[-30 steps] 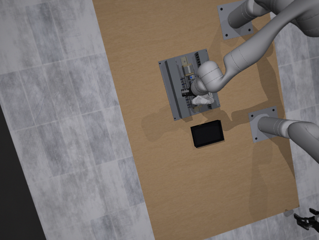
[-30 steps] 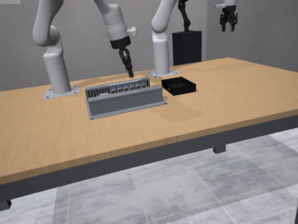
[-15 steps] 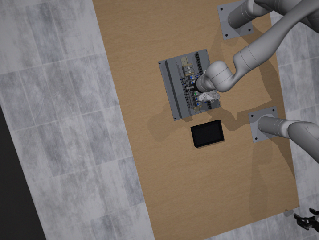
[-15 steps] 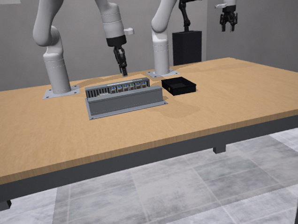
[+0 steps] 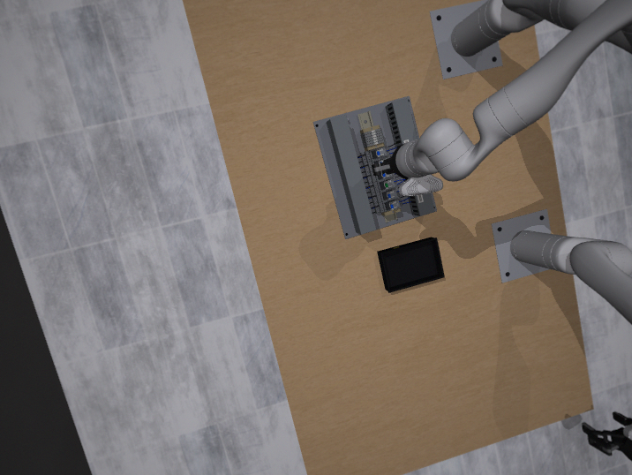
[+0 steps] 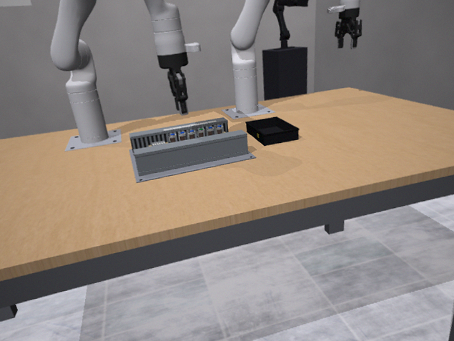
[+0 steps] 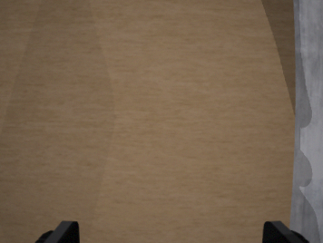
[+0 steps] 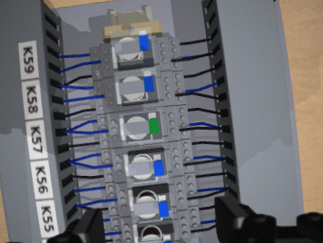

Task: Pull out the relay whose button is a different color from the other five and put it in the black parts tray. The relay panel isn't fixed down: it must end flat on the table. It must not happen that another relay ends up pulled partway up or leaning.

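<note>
The relay with the green button (image 8: 136, 128) (image 5: 387, 184) (image 6: 201, 132) sits in its socket in the relay row, in line with the K57 label. Neighbouring relays have blue buttons, unlike this relay; none looks raised or leaning. The relay panel (image 5: 329, 159) (image 6: 192, 154) (image 8: 190, 18) lies flat on the table. My right gripper (image 8: 160, 221) (image 6: 183, 112) (image 5: 380, 167) is partly open and empty, pointing down above the row, on the side away from the tray. The black parts tray (image 5: 440, 259) (image 6: 280, 136) is empty. My left gripper (image 7: 172, 230) (image 6: 347, 47) (image 5: 601, 424) is open and empty.
Tall grey wire ducts (image 8: 260, 113) (image 5: 342, 173) flank the relay row. A terminal block (image 5: 373, 138) sits at the row's end away from the tray. The tray stands just beyond the panel's other end. The left arm hangs high, away from the panel.
</note>
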`<state>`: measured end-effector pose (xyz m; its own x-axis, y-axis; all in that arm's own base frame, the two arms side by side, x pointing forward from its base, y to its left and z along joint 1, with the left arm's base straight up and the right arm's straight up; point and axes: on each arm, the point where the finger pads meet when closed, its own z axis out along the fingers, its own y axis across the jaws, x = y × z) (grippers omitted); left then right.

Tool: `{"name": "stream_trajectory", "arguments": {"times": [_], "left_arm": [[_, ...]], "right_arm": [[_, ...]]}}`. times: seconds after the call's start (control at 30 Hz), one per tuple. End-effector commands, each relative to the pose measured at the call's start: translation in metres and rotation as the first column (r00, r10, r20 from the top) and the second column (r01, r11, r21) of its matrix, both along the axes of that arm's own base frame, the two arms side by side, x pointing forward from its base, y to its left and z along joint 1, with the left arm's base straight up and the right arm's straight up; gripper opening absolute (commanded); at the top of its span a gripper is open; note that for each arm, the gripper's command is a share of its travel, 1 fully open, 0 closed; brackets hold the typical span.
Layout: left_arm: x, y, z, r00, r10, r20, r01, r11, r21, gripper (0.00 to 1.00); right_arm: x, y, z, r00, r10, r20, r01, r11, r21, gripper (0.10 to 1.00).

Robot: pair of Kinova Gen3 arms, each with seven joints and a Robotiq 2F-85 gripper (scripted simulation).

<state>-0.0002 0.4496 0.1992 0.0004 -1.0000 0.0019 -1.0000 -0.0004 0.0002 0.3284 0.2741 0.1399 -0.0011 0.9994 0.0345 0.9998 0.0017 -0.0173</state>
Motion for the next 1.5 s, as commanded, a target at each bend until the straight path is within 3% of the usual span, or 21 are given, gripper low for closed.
{"name": "stream_trajectory", "arguments": {"times": [0.0,1.47], "left_arm": [[0.0,0.0004,0.0008,1.0,0.0,0.0,0.0,1.0,0.002,1.0],[0.0,0.0004,0.0008,1.0,0.0,0.0,0.0,1.0,0.002,1.0]], "right_arm": [[-0.0015,-0.0023,0.0013,1.0,0.007,0.006,-0.007,1.0,-0.008,0.651],[-0.0067,-0.01,0.0031,0.999,0.029,0.017,-0.028,0.999,-0.034,0.651]]}}
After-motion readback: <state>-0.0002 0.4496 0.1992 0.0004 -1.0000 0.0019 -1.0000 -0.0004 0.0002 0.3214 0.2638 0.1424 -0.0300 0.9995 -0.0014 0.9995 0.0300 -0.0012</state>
